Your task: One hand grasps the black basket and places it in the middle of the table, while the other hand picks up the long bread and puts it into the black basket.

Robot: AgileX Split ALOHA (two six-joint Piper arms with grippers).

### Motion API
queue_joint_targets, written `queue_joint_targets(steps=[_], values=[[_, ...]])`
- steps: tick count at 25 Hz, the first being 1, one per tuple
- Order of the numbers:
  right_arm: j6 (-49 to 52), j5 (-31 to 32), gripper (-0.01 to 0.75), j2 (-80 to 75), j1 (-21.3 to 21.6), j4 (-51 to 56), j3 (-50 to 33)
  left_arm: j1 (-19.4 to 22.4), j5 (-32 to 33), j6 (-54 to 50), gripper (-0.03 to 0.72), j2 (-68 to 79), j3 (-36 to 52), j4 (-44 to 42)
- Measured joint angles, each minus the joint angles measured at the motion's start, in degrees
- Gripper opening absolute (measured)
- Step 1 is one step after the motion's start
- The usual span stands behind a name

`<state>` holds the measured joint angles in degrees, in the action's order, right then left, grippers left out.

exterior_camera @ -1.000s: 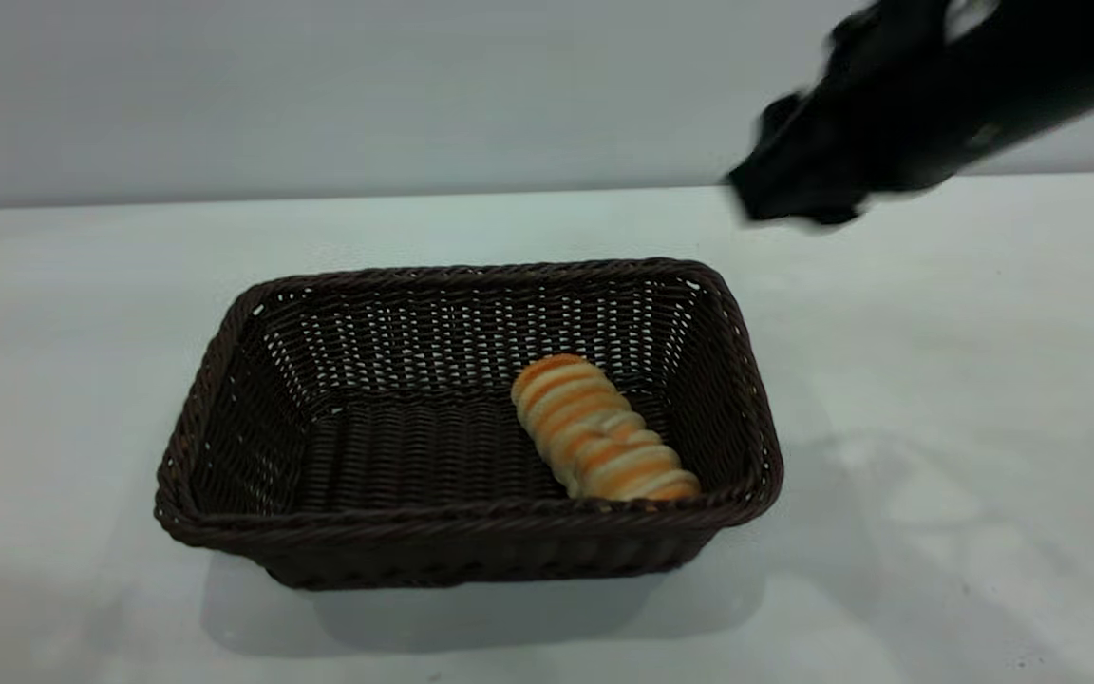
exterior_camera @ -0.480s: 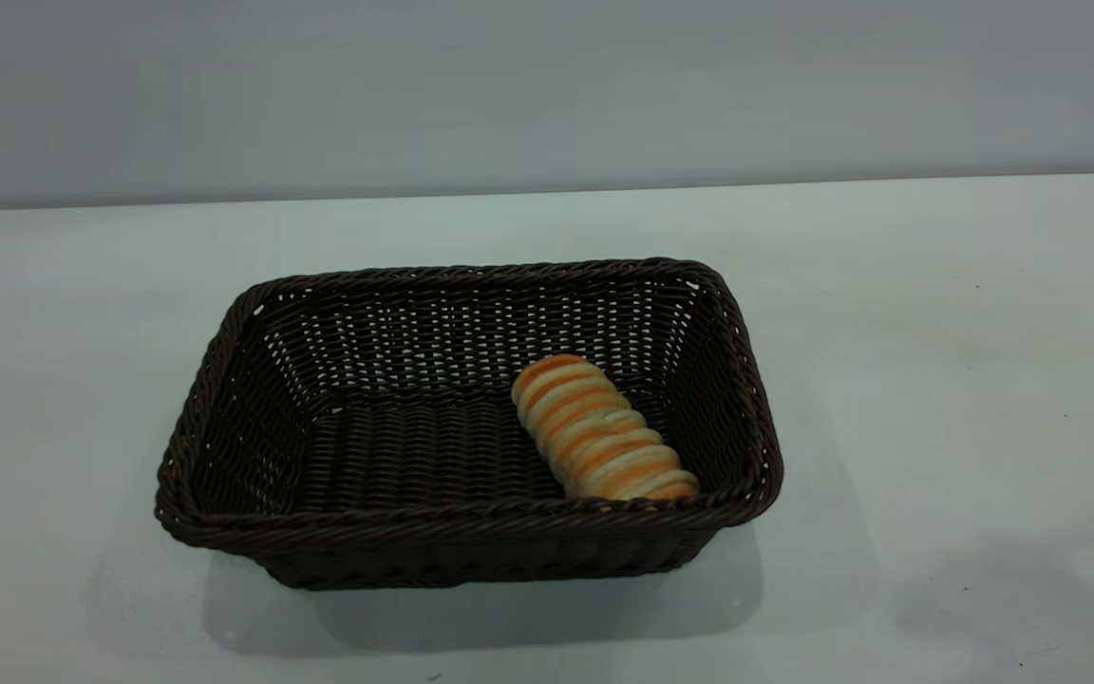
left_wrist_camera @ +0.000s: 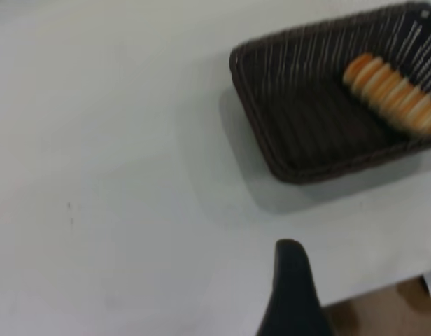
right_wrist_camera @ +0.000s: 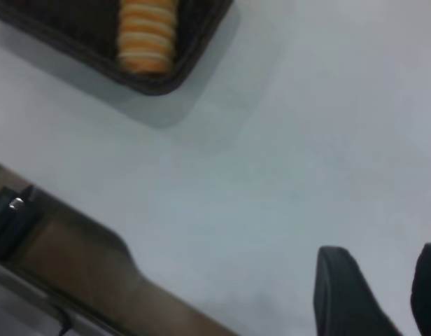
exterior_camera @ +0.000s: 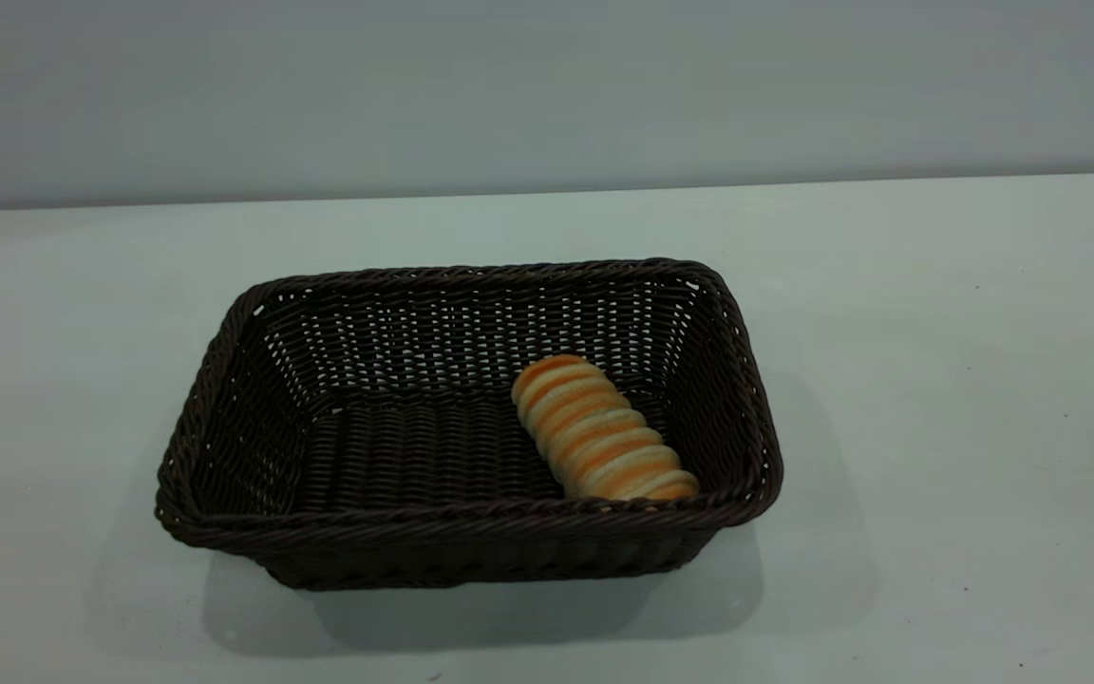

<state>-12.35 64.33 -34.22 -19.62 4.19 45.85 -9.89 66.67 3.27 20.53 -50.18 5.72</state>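
- Exterior view: the large rectangular dark woven wicker basket (exterior_camera: pixel 467 426) sits near the middle of the plain white table (exterior_camera: pixel 936 380). The small oblong golden-orange bread roll with pale crosswise ridges (exterior_camera: pixel 602 430) lies inside it, on the basket floor toward its right-hand end. The roll's long axis runs diagonally from the basket's middle toward the near right corner, where its near end meets or almost meets the front wall. Neither arm shows here. Judged from this, both placements look done, and no further move on either thing seems called for.
- Left wrist view: the left gripper (left_wrist_camera: pixel 291 290) hangs over bare table near the table's edge, well apart from the basket (left_wrist_camera: pixel 299 98). Only one dark finger (left_wrist_camera: pixel 291 273) is visible, so whether the gripper is parted or closed cannot be told. The bread roll (left_wrist_camera: pixel 392 93) is visible in the basket's far half.
- Right wrist view: the right gripper (right_wrist_camera: pixel 383 294) hangs over bare table, well apart from the basket (right_wrist_camera: pixel 159 77), holding nothing. Its two dark fingers (right_wrist_camera: pixel 341 287) stand spread, with white table showing between them. The bread roll (right_wrist_camera: pixel 145 35) points its end toward the nearest basket corner.
- Surface and room: smooth white tabletop, plain grey wall behind, brown floor past the table edge.
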Motion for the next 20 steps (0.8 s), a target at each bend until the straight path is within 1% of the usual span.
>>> queue_joint_targets(steps=[4, 7, 12, 16, 20], values=[[-0.1, 5.1, 0.230, 7.6, 0.0, 2.0, 0.0, 0.0, 0.0, -1.0, 0.585, -5.4, 0.5, 0.0], [0.6, 6.6, 0.230, 13.0, 0.0, 2.4, -1.0, 0.0, 0.0, -3.3, 0.585, -9.4, 3.4, 0.0], [2.1, 6.2, 0.233, 21.3, 0.0, 2.4, -7.5, 0.0, 0.0, -4.6, 0.585, -15.4, 10.6, 0.0], [2.5, 2.9, 0.236, 25.8, 0.0, 2.4, -14.0, 0.0, 0.0, -4.5, 0.585, -18.0, 15.9, -0.1], [2.7, 1.2, 0.236, 27.9, 0.0, 2.3, -17.8, 0.0, -0.2, -4.5, 0.585, -18.6, 19.9, -1.4]])
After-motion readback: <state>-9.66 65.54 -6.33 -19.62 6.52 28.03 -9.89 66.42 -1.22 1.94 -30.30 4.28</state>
